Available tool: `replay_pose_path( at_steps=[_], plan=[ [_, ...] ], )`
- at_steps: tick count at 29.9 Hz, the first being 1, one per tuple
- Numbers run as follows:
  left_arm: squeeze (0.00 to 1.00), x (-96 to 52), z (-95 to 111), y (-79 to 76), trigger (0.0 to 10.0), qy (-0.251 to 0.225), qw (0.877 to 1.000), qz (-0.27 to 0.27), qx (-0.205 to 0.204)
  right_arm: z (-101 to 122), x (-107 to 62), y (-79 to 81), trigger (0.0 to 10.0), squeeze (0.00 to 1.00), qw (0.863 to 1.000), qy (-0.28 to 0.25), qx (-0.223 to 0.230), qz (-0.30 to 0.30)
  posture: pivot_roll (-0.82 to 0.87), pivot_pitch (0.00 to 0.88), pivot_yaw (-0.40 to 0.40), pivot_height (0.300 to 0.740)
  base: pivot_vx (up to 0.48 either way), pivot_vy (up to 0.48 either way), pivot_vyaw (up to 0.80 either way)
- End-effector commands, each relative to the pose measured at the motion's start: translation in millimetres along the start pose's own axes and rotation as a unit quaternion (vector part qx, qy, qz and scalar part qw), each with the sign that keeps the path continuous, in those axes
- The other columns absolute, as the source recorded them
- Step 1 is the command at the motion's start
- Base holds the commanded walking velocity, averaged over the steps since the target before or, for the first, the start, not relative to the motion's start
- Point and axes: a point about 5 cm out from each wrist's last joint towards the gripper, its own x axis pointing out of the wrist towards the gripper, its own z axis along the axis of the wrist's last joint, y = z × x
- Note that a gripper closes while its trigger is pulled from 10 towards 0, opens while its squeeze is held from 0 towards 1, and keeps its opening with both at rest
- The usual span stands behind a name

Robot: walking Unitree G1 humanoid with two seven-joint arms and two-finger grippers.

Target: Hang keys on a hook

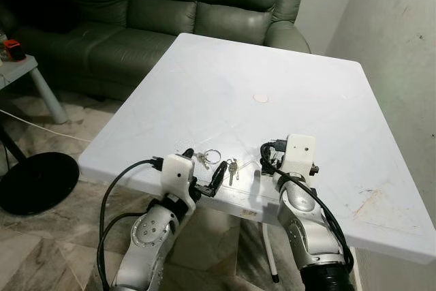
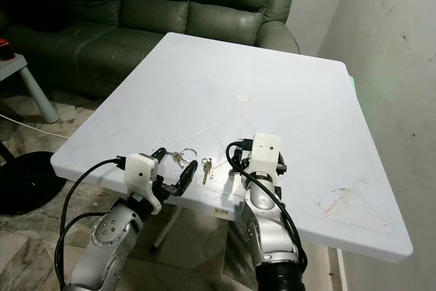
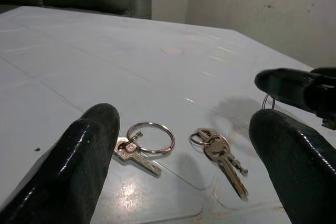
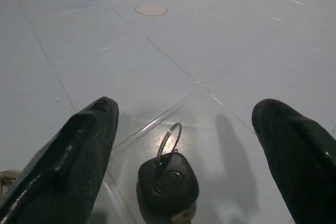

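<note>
The left gripper (image 1: 202,170) sits at the near edge of the white table (image 1: 306,86), its two black fingers (image 3: 84,156) spread wide and holding nothing. Framed between them in its wrist view lie two small sets — two keys on a large split ring (image 3: 144,142) and, just beside it, a pair of keys on a small ring (image 3: 220,156) — both flat on the tabletop. The right gripper (image 1: 262,161) rests close by on the same edge, jaws likewise apart and empty, and between its fingers (image 4: 79,156) lies a black key fob (image 4: 168,182) with its wire ring tilted up (the fob looks like a car key's head, though its blade is cut off by the frame). Further out there is a round pale mark (image 1: 261,98) mid-table and a green sofa (image 1: 170,5) behind. I can't pick out any hook from here. So, by my reckoning, the job has barely begun — nothing is grasped, and lifting, carrying and hanging all remain.
</note>
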Motion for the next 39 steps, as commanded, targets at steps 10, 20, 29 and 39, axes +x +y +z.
replay_pose_path(
  at_steps=[10, 20, 29, 39],
  plan=[
    [0.00, -0.7, 4, -2.2, 10.0, -0.004, 1.000, -0.007, 0.002, 9, 5.8, 9.7, 10.0, 0.00, 1.000, -0.017, -0.019, 0.012, 0.11, 0.021, -0.089, 0.740, 0.000, 0.000, 0.00],
    [0.00, -4.1, 6, -0.6, 10.0, -0.004, 1.000, 0.002, -0.002, 10, 17.3, 14.3, 10.0, 0.00, 0.999, -0.019, -0.040, 0.016, 0.12, 0.046, -0.097, 0.740, 0.000, 0.000, 0.00],
    [0.00, -11.3, 4, -3.5, 10.0, 0.002, 1.000, 0.008, -0.009, -4, 17.0, 4.8, 10.0, 0.00, 0.998, -0.005, -0.057, 0.006, 0.12, 0.074, -0.107, 0.740, 0.000, 0.000, 0.00],
    [0.00, -14.8, 3, -7.0, 10.0, 0.008, 1.000, 0.008, -0.015, -11, 11.7, -3.2, 0.0, 0.00, 0.996, -0.009, -0.083, -0.002, 0.11, 0.094, -0.108, 0.740, 0.000, 0.000, 0.00]
  ],
)
